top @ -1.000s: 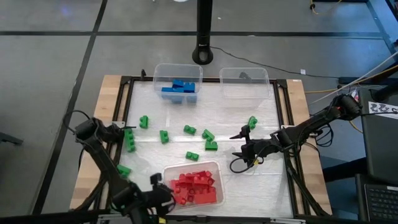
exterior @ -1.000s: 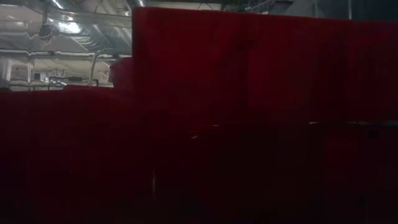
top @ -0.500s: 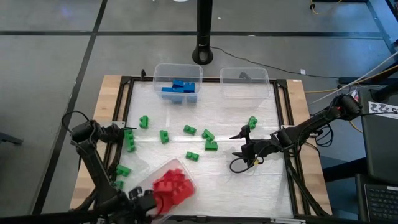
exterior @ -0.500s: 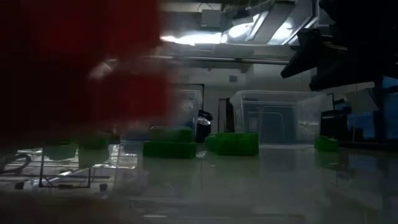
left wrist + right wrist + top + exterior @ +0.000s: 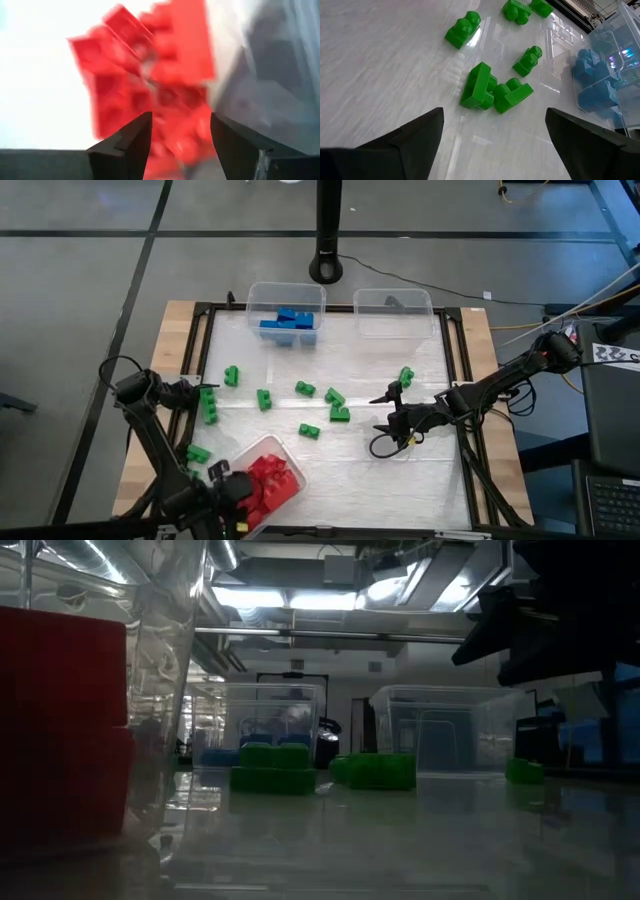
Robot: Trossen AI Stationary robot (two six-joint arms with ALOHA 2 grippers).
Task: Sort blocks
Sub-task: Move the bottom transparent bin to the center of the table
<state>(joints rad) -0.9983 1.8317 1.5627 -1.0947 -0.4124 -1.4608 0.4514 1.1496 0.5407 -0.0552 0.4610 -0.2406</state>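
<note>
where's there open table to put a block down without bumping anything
Bare patches: between the blue-block bin and the row of green blocks; the near-right corner past the right gripper, which hovers open. Crowded: the green row mid-table, and the near-left corner where the left gripper is over the red-block bin.

2 dark jointed arms [image 5: 150, 420], looped black cables.
</note>
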